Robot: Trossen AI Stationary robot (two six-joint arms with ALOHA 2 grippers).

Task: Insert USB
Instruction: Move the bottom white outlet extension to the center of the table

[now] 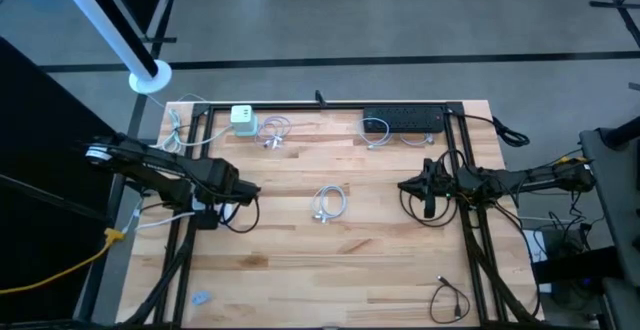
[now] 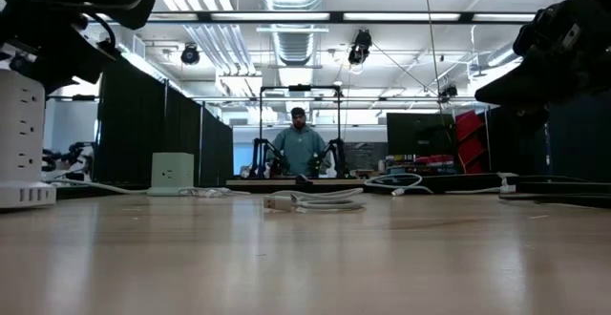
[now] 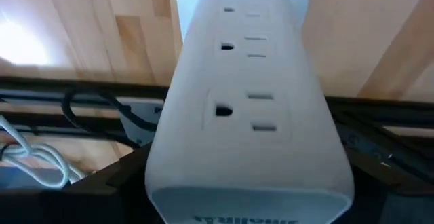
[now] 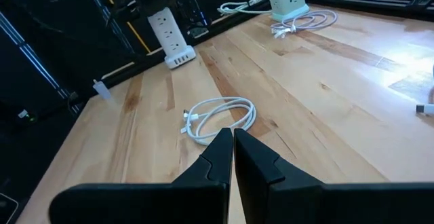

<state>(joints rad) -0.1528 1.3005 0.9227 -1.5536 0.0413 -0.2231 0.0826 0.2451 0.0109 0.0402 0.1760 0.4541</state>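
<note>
1. While I am watching from above, the cable (image 1: pixel 330 202) is lying coiled at mid table, between the two arms and apart from both.
2. It is sitting just left of the right claw (image 4: pixel 232 149). That claw is pointing straight across at it, so the coil is lying dead ahead of the tips.
3. The coil's long axis is running roughly near to far, across the right claw's line of approach. Its plug ends (image 4: pixel 188 121) are bunching at one end of the loop, on the side away from the right claw.
4. I am judging the right arm the better placed. It is free and slightly nearer, while the left arm is busy.
5. The right claw is hovering above the wood with its fingers pressed together, holding nothing. The arm is reaching in level from the right edge.
6. The left claw (image 1: pixel 232 188) is hanging at the left edge over the white tower (image 4: pixel 169 37), which is standing upright there.
7. The tower is filling the left wrist view, sockets facing the camera. The left claw is gripping it.
</note>
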